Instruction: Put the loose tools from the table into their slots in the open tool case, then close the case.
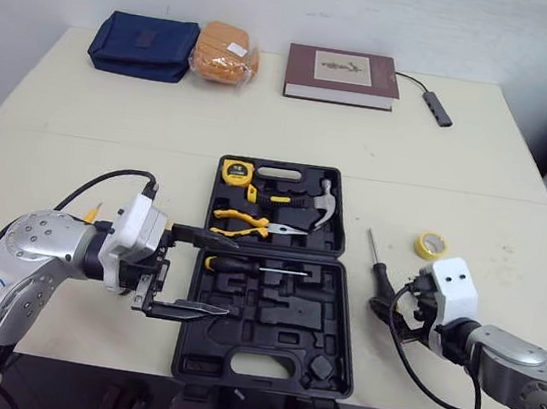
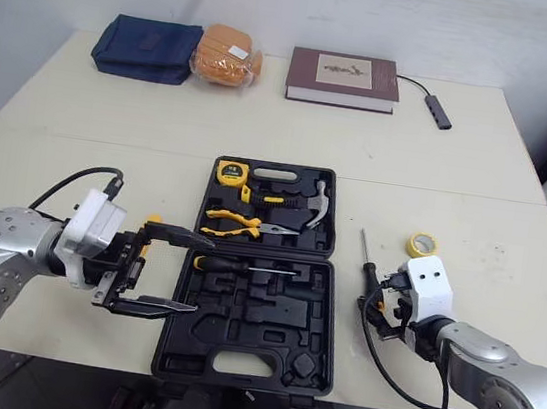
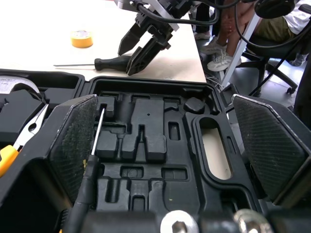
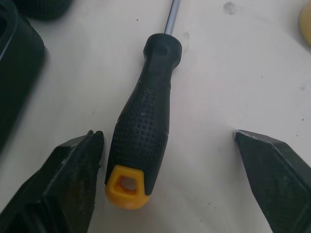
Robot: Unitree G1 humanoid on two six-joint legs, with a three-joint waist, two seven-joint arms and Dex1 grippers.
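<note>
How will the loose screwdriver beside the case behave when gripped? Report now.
Probably rigid: the screwdriver has a straight metal shaft and a moulded handle. The dimpled handle likely resists slipping. Its rounded handle sits off-centre in the open right gripper, so one-sided contact may roll it on the table.

The screwdriver (image 4: 141,131) has a black, stippled handle, rubbery-looking plastic, with a glossy yellow end; its shaft is bright, smooth metal; the tool case (image 1: 266,335) is matt black moulded plastic; the table (image 1: 441,156) is smooth, matt cream, perhaps laminate; the bag (image 1: 143,44) looks like navy cloth.
</note>
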